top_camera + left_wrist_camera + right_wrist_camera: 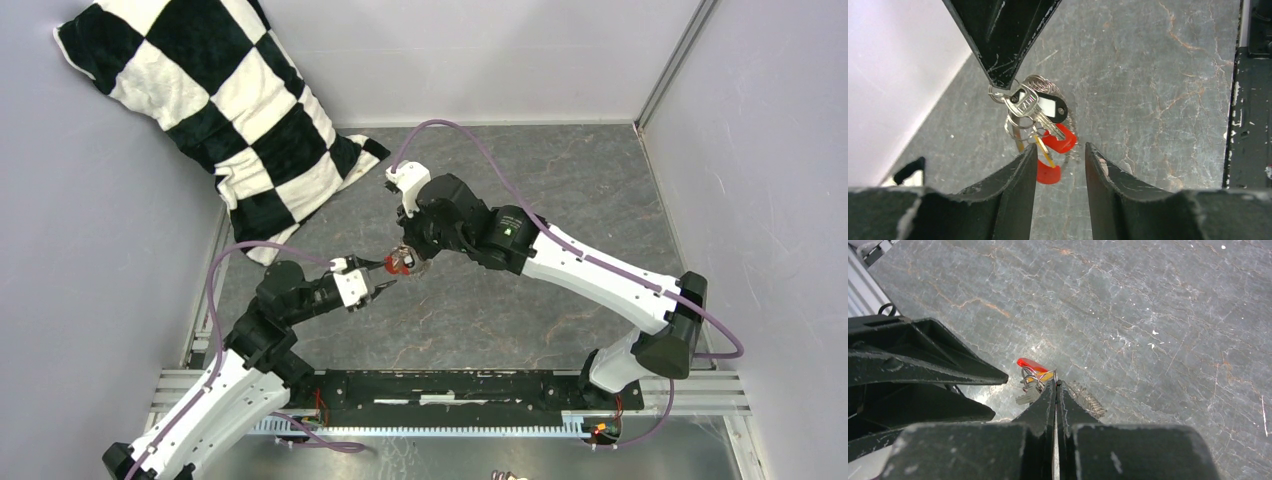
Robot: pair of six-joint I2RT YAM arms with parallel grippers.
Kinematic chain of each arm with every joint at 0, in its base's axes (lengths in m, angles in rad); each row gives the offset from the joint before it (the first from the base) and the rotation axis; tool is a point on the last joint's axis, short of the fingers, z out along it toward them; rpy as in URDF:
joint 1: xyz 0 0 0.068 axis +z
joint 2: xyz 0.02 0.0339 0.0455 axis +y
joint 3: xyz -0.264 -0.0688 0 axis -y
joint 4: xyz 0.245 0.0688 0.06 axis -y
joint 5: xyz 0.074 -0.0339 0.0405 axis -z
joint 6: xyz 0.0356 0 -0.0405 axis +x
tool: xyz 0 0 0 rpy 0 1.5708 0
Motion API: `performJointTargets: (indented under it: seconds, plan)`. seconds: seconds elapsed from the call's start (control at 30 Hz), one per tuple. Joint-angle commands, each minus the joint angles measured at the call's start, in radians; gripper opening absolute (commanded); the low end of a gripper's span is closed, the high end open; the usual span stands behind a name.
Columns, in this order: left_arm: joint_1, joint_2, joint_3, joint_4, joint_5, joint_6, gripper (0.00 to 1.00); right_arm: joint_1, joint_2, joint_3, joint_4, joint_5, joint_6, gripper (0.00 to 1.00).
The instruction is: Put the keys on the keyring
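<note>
The thin grey metal keyring [1035,80], with small metal keys and black and red tags hanging from it, is held above mid-table, pinched in the right gripper's [1055,386] pressed-together fingers. The left gripper [1060,150] is spread just to its left. If it is closed off-centre, the bunch could be tugged free.

From here the overhead view looks bright and evenly lit, with soft shadows. In my right wrist view a pale glare lies on the table [1148,315] just left of the keys [1032,365]. Below the keys, the right gripper [1055,386] blurs toward my lens.
</note>
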Motion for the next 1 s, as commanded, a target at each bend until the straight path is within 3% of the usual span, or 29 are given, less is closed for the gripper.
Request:
performJointTargets:
  seconds: [0.0, 0.33, 0.8, 0.97]
  plan:
    - [-0.003, 0.046, 0.005, 0.011, -0.037, -0.115, 0.45, 0.004, -0.003, -0.016, 0.111, 0.059, 0.046, 0.00]
    - [-0.004, 0.156, 0.022, 0.082, -0.100, -0.162, 0.41, 0.006, -0.003, -0.032, 0.138, 0.055, 0.067, 0.00]
    - [-0.004, 0.170, 0.062, 0.097, -0.085, -0.238, 0.40, 0.007, -0.015, -0.062, 0.162, 0.041, 0.068, 0.00]
    - [-0.004, 0.193, 0.075, 0.096, -0.125, -0.245, 0.30, 0.011, -0.019, -0.072, 0.163, 0.033, 0.066, 0.00]
